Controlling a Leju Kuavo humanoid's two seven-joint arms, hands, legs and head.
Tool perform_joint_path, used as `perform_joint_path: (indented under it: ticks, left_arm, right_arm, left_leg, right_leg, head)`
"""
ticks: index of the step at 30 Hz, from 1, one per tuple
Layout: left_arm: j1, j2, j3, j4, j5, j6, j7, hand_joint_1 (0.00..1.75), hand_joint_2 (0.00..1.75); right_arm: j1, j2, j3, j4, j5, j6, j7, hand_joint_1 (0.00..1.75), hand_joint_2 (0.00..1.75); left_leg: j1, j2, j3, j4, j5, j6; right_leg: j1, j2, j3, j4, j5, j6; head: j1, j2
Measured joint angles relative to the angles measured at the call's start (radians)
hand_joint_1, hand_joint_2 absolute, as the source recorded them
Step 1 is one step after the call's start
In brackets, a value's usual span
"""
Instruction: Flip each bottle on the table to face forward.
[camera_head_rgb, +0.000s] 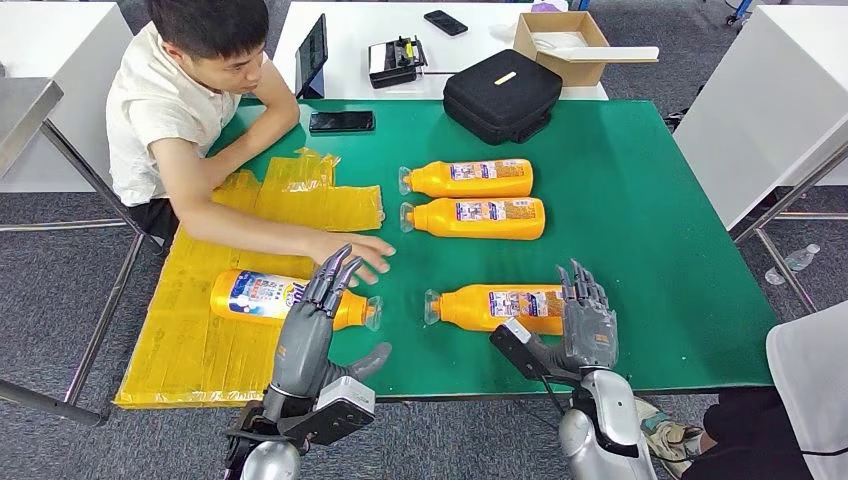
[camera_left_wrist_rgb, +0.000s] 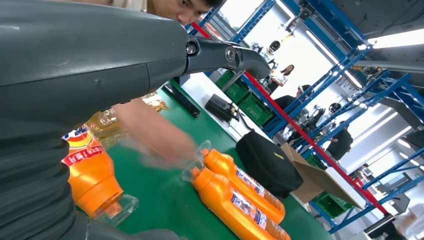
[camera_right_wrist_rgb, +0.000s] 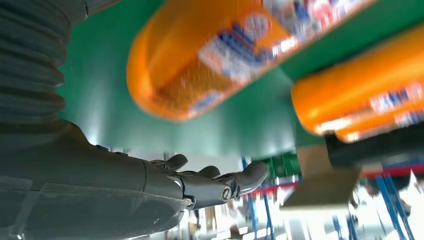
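A: Where do the bottles lie?

B: All four lie flat, three on the green tabletop (camera_head_rgb: 650, 200) and the near-left one mostly on the yellow sheet, long axis left to right. The near-left bottle (camera_head_rgb: 268, 297) has its cap to the right; the near-right bottle (camera_head_rgb: 495, 307) and the two far bottles (camera_head_rgb: 470, 179) (camera_head_rgb: 478, 218) have caps to the left.

A: And the hands?

B: The left hand (camera_head_rgb: 312, 320) is above the near-left bottle, fingers stretched and apart, holding nothing. The right hand (camera_head_rgb: 586, 318) is at the base end of the near-right bottle, fingers also apart and empty. A person's hand (camera_head_rgb: 352, 250) reaches just beyond the left hand.

A: Do the wrist views add something?

B: The left wrist view shows the near-left bottle's red label (camera_left_wrist_rgb: 82, 155).
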Motion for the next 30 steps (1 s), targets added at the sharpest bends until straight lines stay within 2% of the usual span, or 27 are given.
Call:
perform_joint_path:
  ticks: [13, 15, 19, 23, 27, 30]
  left_arm:
    - [-0.001, 0.0, -0.003, 0.0, -0.008, -0.001, 0.0, 0.0, 1.75]
    - [-0.003, 0.0, -0.011, 0.003, -0.014, -0.008, 0.001, 0.0, 1.75]
    - [-0.013, 0.0, -0.037, 0.017, -0.007, -0.021, 0.004, 0.0, 1.75]
    - [-0.015, 0.0, -0.045, 0.02, -0.006, -0.021, 0.004, 0.0, 1.75]
    - [-0.017, 0.0, -0.049, 0.022, -0.003, -0.022, 0.004, 0.0, 1.75]
    - [-0.018, 0.0, -0.05, 0.023, -0.002, -0.024, 0.004, 0.0, 1.75]
  right_arm:
    - [-0.028, -0.011, -0.001, 0.053, -0.027, 0.03, -0.003, 0.0, 1.75]
    - [-0.064, -0.025, 0.001, 0.113, -0.039, 0.052, -0.006, 0.0, 1.75]
    - [-0.18, -0.092, 0.031, 0.294, -0.039, 0.082, 0.014, 0.0, 1.75]
    - [-0.205, -0.11, 0.051, 0.337, -0.029, 0.082, 0.021, 0.0, 1.75]
    - [-0.22, -0.123, 0.063, 0.362, -0.049, 0.103, 0.021, 1.74, 1.75]
    - [-0.23, -0.139, 0.072, 0.38, -0.073, 0.124, 0.011, 1.75, 1.75]
  left_leg:
    - [0.0, 0.0, 0.0, 0.0, 0.0, 0.0]
    - [0.0, 0.0, 0.0, 0.0, 0.0, 0.0]
    - [0.0, 0.0, 0.001, 0.0, 0.0, 0.0]
    - [0.0, 0.001, 0.003, 0.0, 0.0, 0.0]
    - [0.0, 0.001, 0.005, 0.0, 0.0, 0.0]
    - [0.0, 0.001, 0.009, 0.0, -0.001, 0.0]
  right_leg:
    - [0.0, 0.0, 0.0, 0.0, 0.0, 0.0]
    - [0.0, 0.0, 0.0, 0.0, 0.0, 0.0]
    - [0.0, 0.0, 0.001, 0.0, 0.0, 0.0]
    - [0.0, 0.0, 0.002, 0.0, 0.0, 0.0]
    - [0.0, 0.0, 0.002, -0.001, 0.0, 0.0]
    - [0.0, 0.0, -0.001, -0.001, 0.0, 0.0]
  head:
    - [0.0, 0.0]
    - [0.0, 0.0]
    - [0.0, 0.0]
    - [0.0, 0.0]
    - [0.0, 0.0]
    - [0.0, 0.0]
